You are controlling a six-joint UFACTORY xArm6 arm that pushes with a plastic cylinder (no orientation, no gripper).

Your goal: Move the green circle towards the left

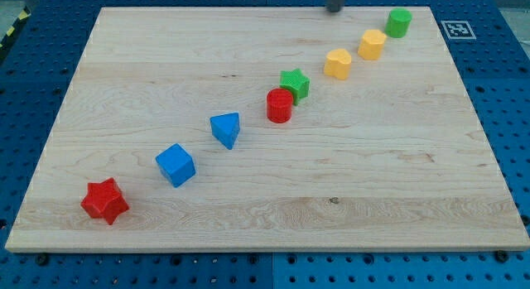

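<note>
Nearest, at the view's bottom left, a red star (105, 200) sits close to the table (389, 206) corner, and from it the blocks climb in a loose diagonal toward the view's top right: a blue cube (175, 165), then a blue triangle (225, 129), each well apart from the next. Midway up, a red cylinder (280, 105) and a green star (295, 84) stand touching or very nearly so; I cannot tell which. Beyond them come two yellow blocks, the lower yellow block (337, 64) and the upper yellow block (372, 44), near each other but apart, their exact shape hard to make out. Farthest along, near the table's top right corner, stands the green circle (398, 22), just beside the upper yellow block. My tip (334, 10) shows at the view's top edge, to the left of the green circle and well apart from it, touching no block. This arm carries no fingers, so nothing is clasped or let go; it only pushes. By my judgement the tip is on the wrong side: a leftward push needs it on the circle's right, so it likely has to go round first. A straight leftward path along the top edge looks free, since the upper yellow block lies lower and to the left, though a push drifting downward could clip it.
</note>
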